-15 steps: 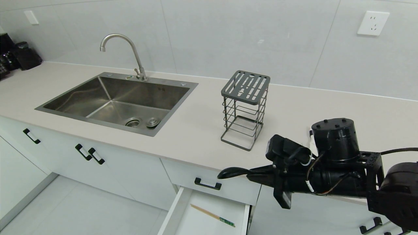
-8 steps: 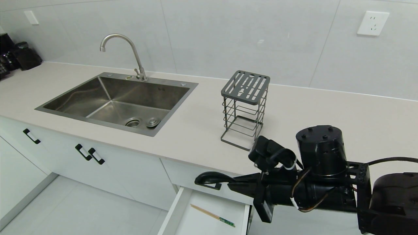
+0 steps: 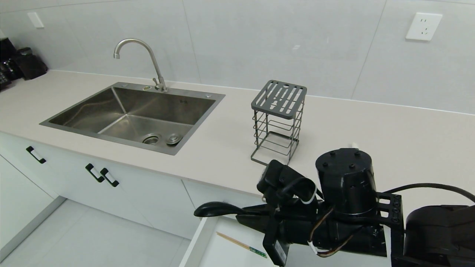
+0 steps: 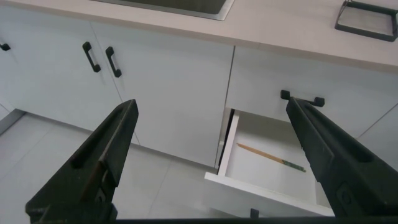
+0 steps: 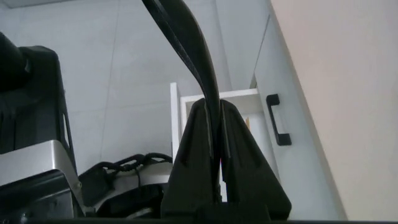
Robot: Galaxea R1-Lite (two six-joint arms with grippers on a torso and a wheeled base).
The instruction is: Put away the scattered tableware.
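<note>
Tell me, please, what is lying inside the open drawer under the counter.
Chopsticks with green ends lie on the white floor of the drawer. Its back is hidden under the counter, and in the head view the right gripper with its black spoon covers the right side.

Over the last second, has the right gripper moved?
Yes. The right gripper, shut on the black spoon, has moved left past the wire rack, toward the open drawer.

Wire rack (image 3: 278, 124) stands on the counter (image 3: 222, 148), with the sink (image 3: 207, 97) set to the rack's left and the faucet (image 3: 148, 59) farther back-left. Below and in front of the rack, chopsticks (image 3: 241, 244) lie in the open drawer (image 3: 195, 241). Also in front of the rack, the right gripper (image 3: 258, 214) holds a spoon (image 3: 215, 209) pointing left
</note>
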